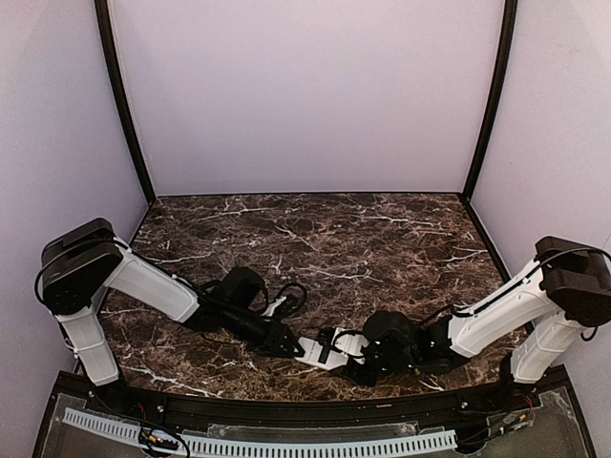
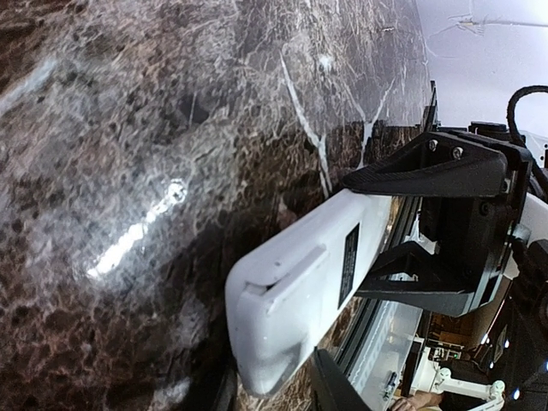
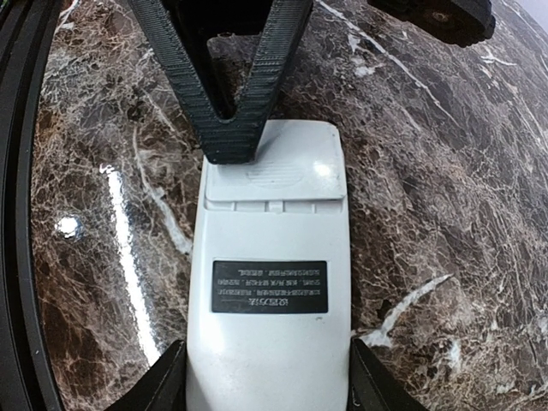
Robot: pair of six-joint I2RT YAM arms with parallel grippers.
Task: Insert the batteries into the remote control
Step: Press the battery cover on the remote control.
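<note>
The remote control (image 1: pixel 312 349) lies back-up on the marble near the front edge, its black label (image 3: pixel 269 286) showing. My right gripper (image 3: pixel 265 385) is shut on its near end, one finger against each long side. The battery cover (image 3: pixel 291 171) sits at the far end, slightly raised at its seam (image 2: pixel 282 287). My left gripper (image 2: pixel 274 392) stands at that end with its fingers a little apart on either side of the remote's tip, and one left finger (image 3: pixel 227 128) rests over the cover's corner. The batteries are out of view.
Dark marble tabletop (image 1: pixel 363 248) inside lilac walls. A black rail (image 1: pixel 315 405) runs along the front edge just in front of the remote. A black cable loop (image 1: pixel 291 298) lies beside the left arm.
</note>
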